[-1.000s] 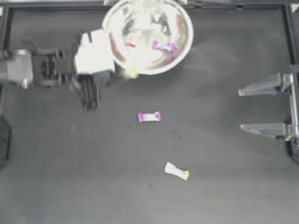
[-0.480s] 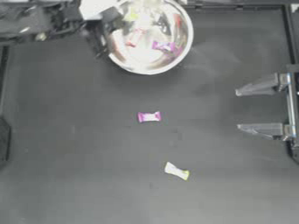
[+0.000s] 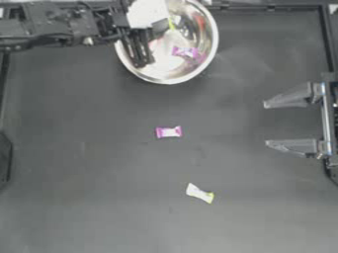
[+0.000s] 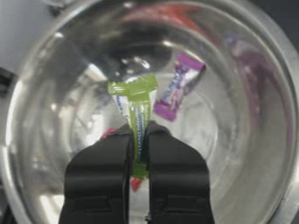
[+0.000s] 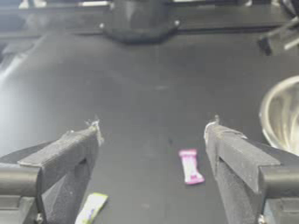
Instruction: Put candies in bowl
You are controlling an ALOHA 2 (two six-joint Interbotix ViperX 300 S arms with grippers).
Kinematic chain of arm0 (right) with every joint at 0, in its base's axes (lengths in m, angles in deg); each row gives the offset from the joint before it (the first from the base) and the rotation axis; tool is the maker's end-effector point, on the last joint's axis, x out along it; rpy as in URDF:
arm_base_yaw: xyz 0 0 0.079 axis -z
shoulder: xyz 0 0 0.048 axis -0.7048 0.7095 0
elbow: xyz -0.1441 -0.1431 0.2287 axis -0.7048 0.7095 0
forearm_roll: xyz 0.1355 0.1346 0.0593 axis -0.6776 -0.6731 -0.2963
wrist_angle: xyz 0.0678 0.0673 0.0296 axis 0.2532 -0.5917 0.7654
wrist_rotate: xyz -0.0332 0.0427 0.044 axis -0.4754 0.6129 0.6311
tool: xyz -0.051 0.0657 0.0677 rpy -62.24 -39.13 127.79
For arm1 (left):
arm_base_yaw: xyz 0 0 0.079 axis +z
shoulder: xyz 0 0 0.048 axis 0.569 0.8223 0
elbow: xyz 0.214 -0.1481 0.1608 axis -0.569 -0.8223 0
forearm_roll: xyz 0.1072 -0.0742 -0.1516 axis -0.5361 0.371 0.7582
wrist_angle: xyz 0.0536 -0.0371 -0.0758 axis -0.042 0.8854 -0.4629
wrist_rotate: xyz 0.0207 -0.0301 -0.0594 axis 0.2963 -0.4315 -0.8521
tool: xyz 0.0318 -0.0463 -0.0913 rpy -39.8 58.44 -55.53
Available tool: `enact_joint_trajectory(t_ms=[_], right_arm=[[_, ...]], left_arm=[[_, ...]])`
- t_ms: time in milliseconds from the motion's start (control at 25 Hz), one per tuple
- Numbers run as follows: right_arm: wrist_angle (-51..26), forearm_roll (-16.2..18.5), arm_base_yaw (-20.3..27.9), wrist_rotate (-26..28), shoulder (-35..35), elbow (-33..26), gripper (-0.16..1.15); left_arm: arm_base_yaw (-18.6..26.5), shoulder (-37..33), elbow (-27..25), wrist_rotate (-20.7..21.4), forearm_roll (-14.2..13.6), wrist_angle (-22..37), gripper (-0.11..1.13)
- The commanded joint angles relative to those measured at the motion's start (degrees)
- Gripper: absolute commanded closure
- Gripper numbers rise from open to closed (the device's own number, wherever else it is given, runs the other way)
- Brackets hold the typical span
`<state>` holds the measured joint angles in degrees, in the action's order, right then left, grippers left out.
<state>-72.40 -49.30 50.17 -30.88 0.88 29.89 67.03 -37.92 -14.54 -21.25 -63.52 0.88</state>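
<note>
Shiny silver bowl (image 3: 173,62) is sitting at the far edge of the dark bench (image 3: 86,188), and the left gripper (image 3: 140,47) is hanging over its left side with the fingers (image 4: 99,175) pinching a yellow-green candy (image 4: 137,116) by one end, so the wrapper is sticking out past the tips above the inside of the bowl. Right beside it in the left wrist view, a purple candy (image 4: 178,87) is lying on the bowl's inner wall, and a bit of red wrapper (image 4: 135,183) is peeking out under the fingers, though I can't really tell how much of it is a reflection. Out on the bench, a pink candy (image 3: 168,132) is lying near the middle, well apart from the bowl, and another yellow-green candy (image 3: 199,193) is resting further toward the near side. Over at the right edge, the right gripper (image 3: 280,124) is just sitting parked with its fingers spread wide, holding nothing, with the pink candy showing between them in its own wrist view.
</note>
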Motion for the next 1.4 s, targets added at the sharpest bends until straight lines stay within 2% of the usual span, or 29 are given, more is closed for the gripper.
enact_joint_trajectory(t_ms=[40,160,320,400,560,840,1040,1400], right_arm=[[0.7,-0.1,0.0,0.0,0.5,-1.7,-0.02],[0.7,-0.3,-0.1,0.0,0.9,-1.7,-0.02],[0.8,-0.3,0.0,0.0,1.3,-1.7,-0.02],[0.7,-0.3,-0.1,0.0,1.3,-1.7,-0.02],[0.8,-0.1,0.0,0.0,1.3,-1.7,-0.02],[0.7,0.0,0.0,0.0,1.3,-1.7,-0.02],[0.7,0.0,0.0,0.0,1.3,-1.7,-0.02],[0.4,-0.2,0.0,0.0,1.3,-1.7,-0.02]], left_arm=[[1.1,-0.5,1.8,0.3,-0.2,-0.5,0.67],[1.6,0.4,2.2,0.2,-0.2,-0.6,0.50],[1.6,1.1,3.1,0.1,-0.2,-0.9,0.07],[1.7,1.1,3.3,-0.1,-0.1,-1.0,-0.06],[1.7,-0.2,3.1,-0.2,0.0,-1.0,0.06],[0.3,-6.6,0.7,-0.3,0.4,-1.0,0.06],[-3.3,-13.8,-3.5,-0.4,1.6,-1.1,0.07],[-13.1,-30.3,-13.9,-0.4,6.9,-1.0,0.09]])
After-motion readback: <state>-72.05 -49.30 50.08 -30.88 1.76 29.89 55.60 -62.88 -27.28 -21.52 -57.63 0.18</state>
